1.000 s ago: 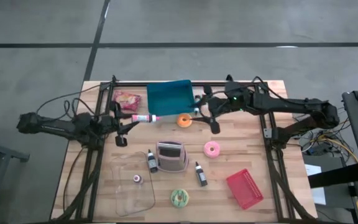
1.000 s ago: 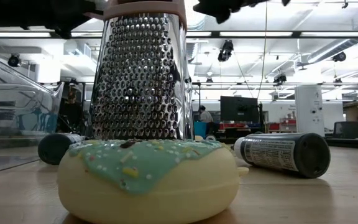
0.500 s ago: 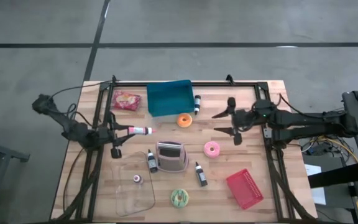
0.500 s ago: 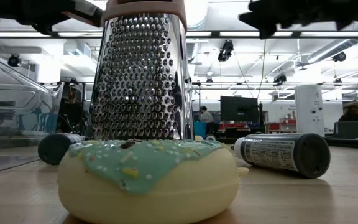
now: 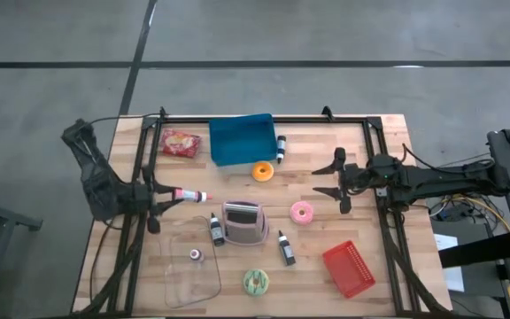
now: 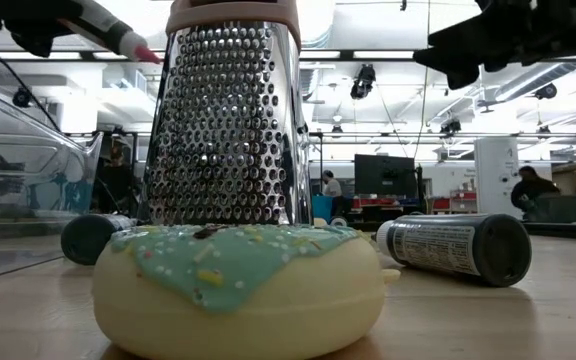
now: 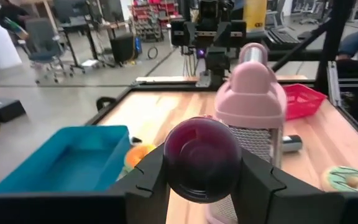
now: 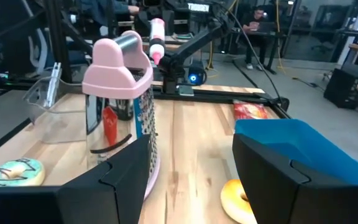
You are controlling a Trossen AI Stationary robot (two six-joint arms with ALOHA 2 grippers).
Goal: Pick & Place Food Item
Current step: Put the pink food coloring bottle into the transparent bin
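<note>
My left gripper [image 5: 168,195] hangs over the table's left side, shut on a small white bottle [image 5: 191,194] with a pink tip. The bottle also shows high in the low view [image 6: 118,32]. In the left wrist view its round dark-red end [image 7: 201,158] faces the camera. My right gripper [image 5: 326,180] stands open over the table's right side with nothing between its fingers [image 8: 129,168]. An orange donut [image 5: 263,172] lies beside the blue bin [image 5: 242,139]. A pink donut [image 5: 302,212] and a green-iced donut [image 5: 256,282] lie flat on the wood. My left gripper pinches the bottle's rear part [image 7: 168,155] between its two fingers [image 7: 146,180], one on each side. The fingers come level from the table's left and lie along the bottle. The bottle sticks out ahead of them, tip first, roughly level and clear of the table.
A pink-topped metal grater [image 5: 244,221] stands mid-table, with dark bottles [image 5: 217,229] [image 5: 286,248] beside it and another [image 5: 281,146] by the bin. A clear container [image 5: 190,257] sits near left, a red basket [image 5: 348,268] near right, a snack bag [image 5: 181,143] far left.
My left gripper has swung the bottle away from the blue bin toward the table's left and near edges, still shut on it. My right gripper has drawn back from beside the bin toward the table's right edge and sunk lower, its fingers just as wide.
</note>
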